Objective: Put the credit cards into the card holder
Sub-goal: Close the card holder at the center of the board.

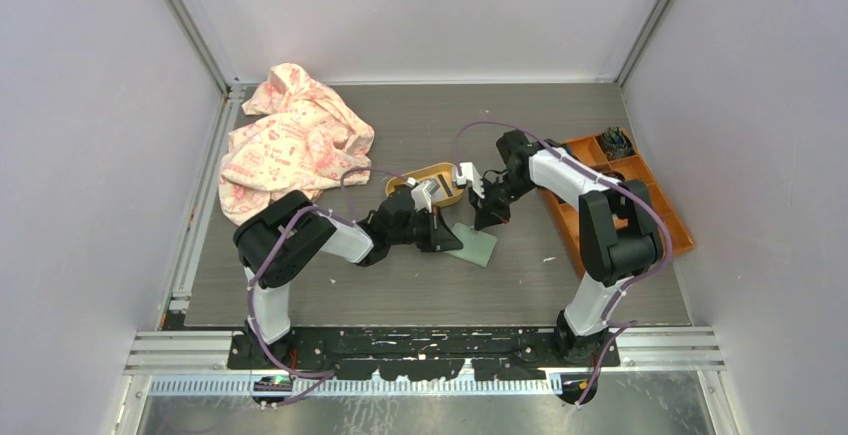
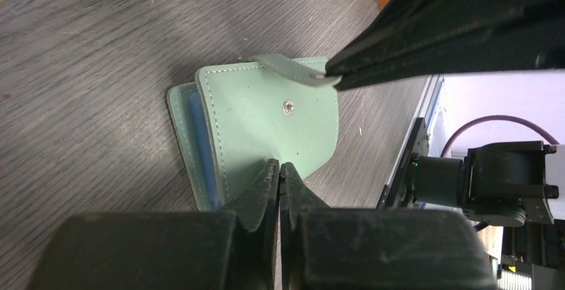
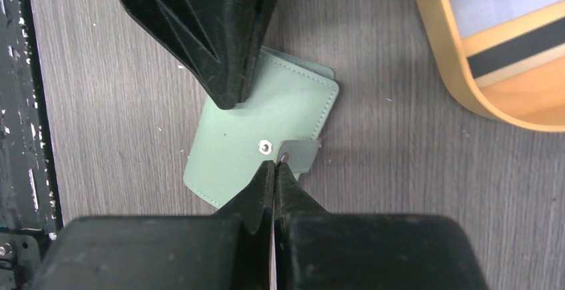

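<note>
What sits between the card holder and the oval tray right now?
Nothing. In the right wrist view, only bare grey tabletop separates the card holder from the oval tray.

Green card holder (image 2: 253, 130), folded; strap (image 2: 286, 67) unsnapped

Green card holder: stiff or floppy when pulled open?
Probably floppy: the cover of the card holder puckers toward the left gripper, and its snap tab bends in the right gripper. Thin and flat, so likely light; it may slide on the smooth table.
</note>
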Controlling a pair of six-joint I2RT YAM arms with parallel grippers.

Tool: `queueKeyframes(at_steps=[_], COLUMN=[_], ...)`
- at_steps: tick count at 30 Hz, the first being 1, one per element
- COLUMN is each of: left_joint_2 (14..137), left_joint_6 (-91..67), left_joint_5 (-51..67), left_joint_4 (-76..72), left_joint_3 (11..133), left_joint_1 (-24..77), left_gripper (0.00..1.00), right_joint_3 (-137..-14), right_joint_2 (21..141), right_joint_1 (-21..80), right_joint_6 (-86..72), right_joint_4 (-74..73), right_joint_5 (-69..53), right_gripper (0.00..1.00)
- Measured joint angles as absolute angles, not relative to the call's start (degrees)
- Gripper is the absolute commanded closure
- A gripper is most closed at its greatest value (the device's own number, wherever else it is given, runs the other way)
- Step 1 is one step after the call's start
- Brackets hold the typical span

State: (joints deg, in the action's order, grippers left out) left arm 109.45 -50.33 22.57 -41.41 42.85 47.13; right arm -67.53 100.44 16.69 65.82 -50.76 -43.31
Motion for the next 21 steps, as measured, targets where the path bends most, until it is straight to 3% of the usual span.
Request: queueKeyframes(at_steps=[21], left_joint_2=[110.4], left_joint_6=[-51.3], left_joint_5=[22.6], left_joint_4=[-44.1], left_joint_3=[42.6], left_joint_1=[47.1], left_gripper=[1.00], right_joint_3=[-60.1], right_joint_2=[95.4], right_joint_1=[22.8], right_joint_6=[69.8], right_joint_4=[-44.7], right_joint_5=[-31.5], right_gripper=[0.99])
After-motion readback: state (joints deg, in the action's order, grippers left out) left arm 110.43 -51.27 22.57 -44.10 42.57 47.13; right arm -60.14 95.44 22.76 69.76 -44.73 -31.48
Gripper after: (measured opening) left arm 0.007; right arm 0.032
